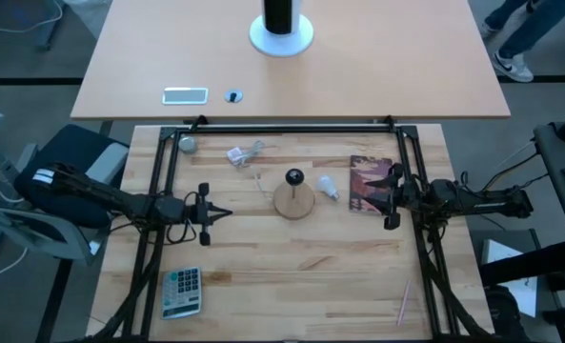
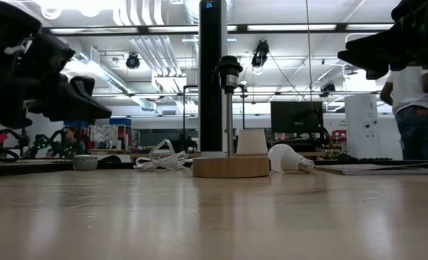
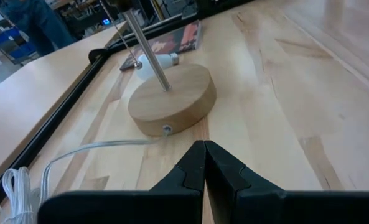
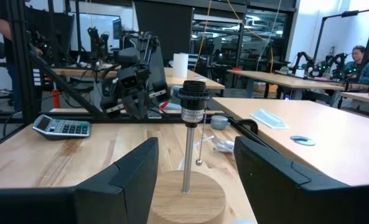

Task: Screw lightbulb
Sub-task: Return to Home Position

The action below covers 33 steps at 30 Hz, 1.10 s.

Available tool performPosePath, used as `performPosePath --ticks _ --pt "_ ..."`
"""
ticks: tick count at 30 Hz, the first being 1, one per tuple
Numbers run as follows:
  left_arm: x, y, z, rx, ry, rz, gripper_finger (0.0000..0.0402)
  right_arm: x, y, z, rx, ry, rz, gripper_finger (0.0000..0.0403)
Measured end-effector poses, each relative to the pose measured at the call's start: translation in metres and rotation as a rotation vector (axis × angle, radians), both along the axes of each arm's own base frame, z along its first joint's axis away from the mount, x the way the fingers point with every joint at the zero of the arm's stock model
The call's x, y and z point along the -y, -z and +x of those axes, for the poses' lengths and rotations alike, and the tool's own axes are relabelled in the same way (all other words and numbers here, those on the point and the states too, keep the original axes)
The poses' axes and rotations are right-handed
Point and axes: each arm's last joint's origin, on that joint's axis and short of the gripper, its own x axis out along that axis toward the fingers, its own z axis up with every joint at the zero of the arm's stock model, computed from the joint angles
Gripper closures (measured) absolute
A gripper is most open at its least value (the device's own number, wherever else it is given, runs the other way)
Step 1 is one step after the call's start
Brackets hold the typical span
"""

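Observation:
The small white lightbulb (image 1: 330, 188) lies on its side on the table, just right of the round wooden disc stand (image 1: 293, 203). It also shows in the low view (image 2: 289, 158) and the left wrist view (image 3: 154, 62). A metal post rises from the disc to a black socket (image 2: 229, 72). My left gripper (image 1: 225, 214) hangs shut and empty above the table left of the stand, pointing at it (image 3: 204, 155). My right gripper (image 1: 389, 196) hangs open and empty right of the bulb, facing the socket (image 4: 193, 102).
A dark-covered book (image 1: 370, 183) lies under my right gripper. A clear cord runs from the stand to a coiled bundle (image 1: 244, 154) just behind and left of it. A short grey cylinder (image 1: 187, 144), a calculator (image 1: 182, 291) and a pencil (image 1: 403, 303) lie near the edges.

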Motion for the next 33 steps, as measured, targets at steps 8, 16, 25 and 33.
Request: performPosePath --ticks 8,16,25,33 --pt "0.0002 0.0032 0.0009 -0.026 0.0 0.006 0.0401 0.0 0.0 0.0 0.0 0.0 0.0 0.0197" --pt "0.0003 0.0047 0.0014 -0.038 0.0 0.008 0.0401 0.0 0.0 0.0 0.0 0.0 0.0 0.0197" --pt "0.0004 0.0066 0.0018 -0.053 0.0 0.011 0.0401 0.0 0.0 0.0 0.0 0.001 0.0 0.0197" --pt "0.0004 0.0066 0.0019 -0.053 0.0 0.011 0.0401 0.0 0.0 0.0 0.0 0.001 0.0 0.0197"
